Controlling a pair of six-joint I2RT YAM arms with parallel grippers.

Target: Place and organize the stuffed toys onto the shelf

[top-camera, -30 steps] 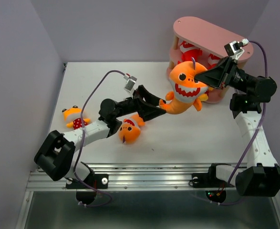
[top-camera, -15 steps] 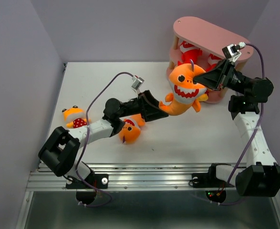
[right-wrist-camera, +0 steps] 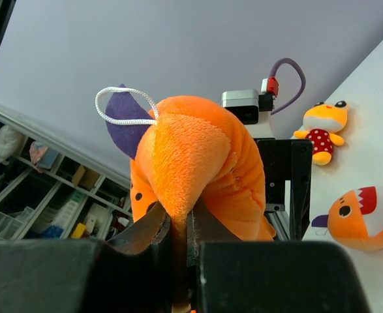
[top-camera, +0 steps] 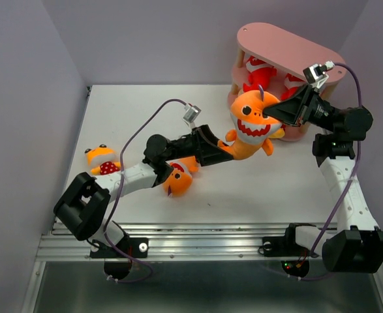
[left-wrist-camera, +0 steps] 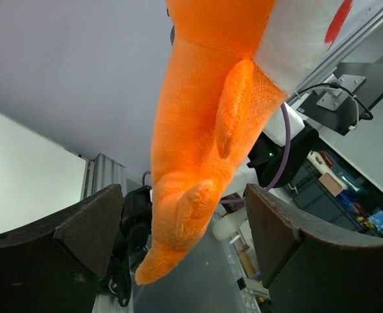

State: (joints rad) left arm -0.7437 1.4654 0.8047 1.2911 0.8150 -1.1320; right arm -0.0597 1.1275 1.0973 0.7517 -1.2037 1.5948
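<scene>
Over white table, orange shark in right pincer, tail inside left pincer

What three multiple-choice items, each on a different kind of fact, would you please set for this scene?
1. How many toys lie on the table? A. two B. four C. none
2. Where is the large orange shark? A. on the table B. in the air before the shelf C. on the shelf's top board
3. How does the left gripper stand at that shark's tail? A. shut on it B. open, a finger on either side C. shut beside it
Key: 1 A, only a dotted figure and a second orange shark lie there; 2 B, the right gripper grips it and holds it up; 3 B, the left wrist view shows gaps beside the tail.
</scene>
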